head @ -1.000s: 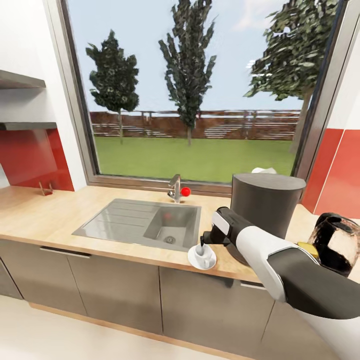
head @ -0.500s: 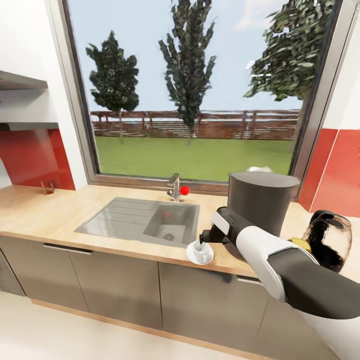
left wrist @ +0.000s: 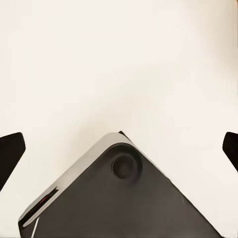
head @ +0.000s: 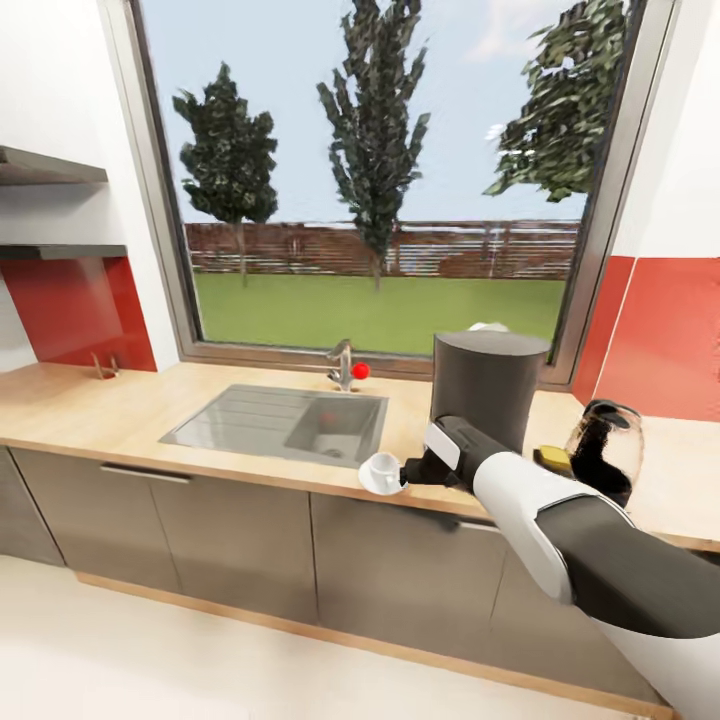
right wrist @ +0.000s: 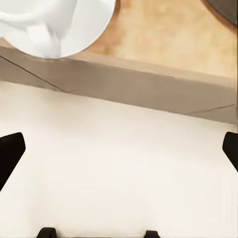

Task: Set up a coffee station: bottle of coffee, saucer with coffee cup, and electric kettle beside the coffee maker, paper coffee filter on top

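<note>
The coffee cup (head: 382,466) stands on the saucer (head: 378,483) at the countertop's (head: 120,415) front edge, left of the coffee maker (head: 488,385). My right gripper (head: 410,472) hovers just right of the cup, apart from it. In the right wrist view the right gripper (right wrist: 119,151) is open and empty, with the cup (right wrist: 29,20) and saucer (right wrist: 89,20) off to one side. The electric kettle (head: 605,450) and the yellow-lidded bottle of coffee (head: 552,458) stand right of the coffee maker. A white bit (head: 487,327) peeks over its top. My left gripper (left wrist: 121,148) is open above the floor.
A steel sink (head: 280,420) with a faucet (head: 343,365) lies left of the cup. Two dark shelves (head: 55,252) hang on the left wall over a red backsplash. Grey cabinet fronts (head: 230,530) run below the worktop. The robot's dark base (left wrist: 124,198) is under the left gripper.
The right gripper, down over the cup before, has come off it and now sits beside it. The whole view has shifted and widened, so the camera has moved back.
</note>
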